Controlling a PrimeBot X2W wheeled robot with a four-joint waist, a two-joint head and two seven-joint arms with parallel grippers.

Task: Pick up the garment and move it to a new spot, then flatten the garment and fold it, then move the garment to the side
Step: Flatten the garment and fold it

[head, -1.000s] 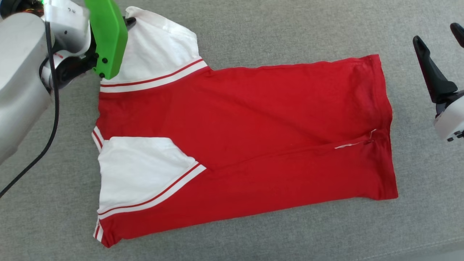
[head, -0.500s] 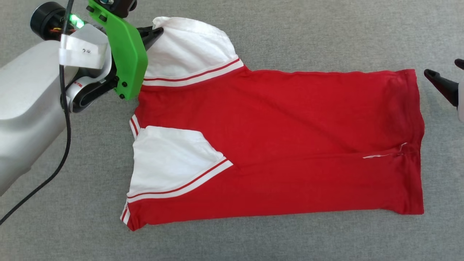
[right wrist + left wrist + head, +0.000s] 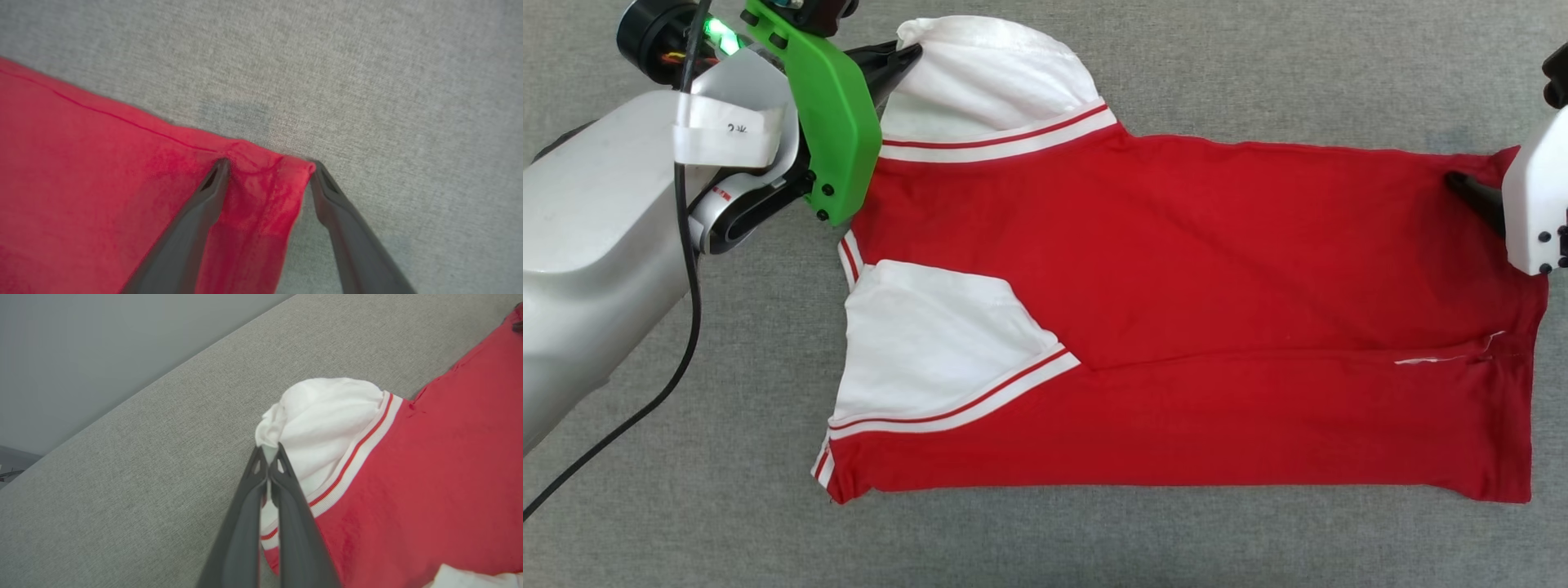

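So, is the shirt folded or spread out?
Partly folded: the shirt lies flat, near edge and one white sleeve turned onto the body.

The garment [image 3: 1192, 245], a red T-shirt with white sleeves and red-white striped trim, lies spread on the grey surface [image 3: 1094, 539], sleeves left, hem right. Its near side is folded over lengthwise, near sleeve [image 3: 931, 343] flat across the red body; the far sleeve [image 3: 988, 73] bunches at its tip.
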